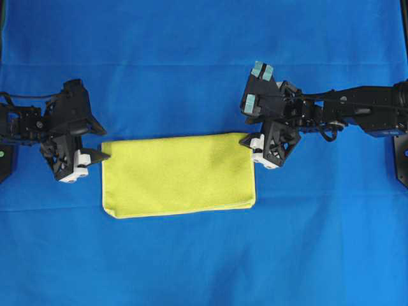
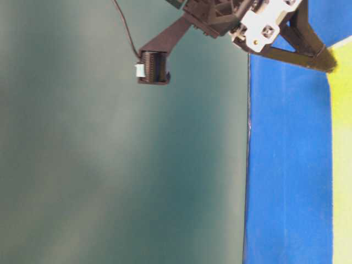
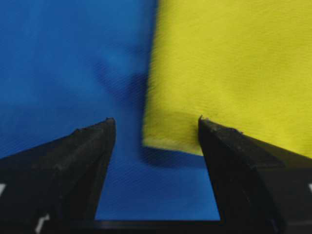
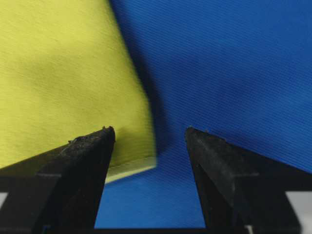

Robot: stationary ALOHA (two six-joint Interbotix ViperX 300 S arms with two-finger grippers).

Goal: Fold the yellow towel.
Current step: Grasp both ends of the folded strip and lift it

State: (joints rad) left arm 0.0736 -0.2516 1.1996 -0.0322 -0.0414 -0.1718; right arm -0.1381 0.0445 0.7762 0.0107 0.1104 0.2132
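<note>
The yellow towel (image 1: 178, 175) lies flat on the blue cloth as a wide rectangle, folded once. My left gripper (image 1: 107, 143) hovers at its far left corner, open. In the left wrist view that corner (image 3: 161, 131) sits between the spread fingers (image 3: 92, 146) of the gripper (image 3: 156, 122), untouched. My right gripper (image 1: 247, 122) is at the far right corner, also open. In the right wrist view the gripper (image 4: 148, 134) straddles the hemmed corner (image 4: 141, 161), with one finger (image 4: 83, 161) over the towel. Neither gripper holds anything.
A blue cloth (image 1: 204, 255) covers the whole table. In the table-level view its edge (image 2: 247, 165) runs along a dark green background, and a strip of the towel (image 2: 342, 165) shows at the right border.
</note>
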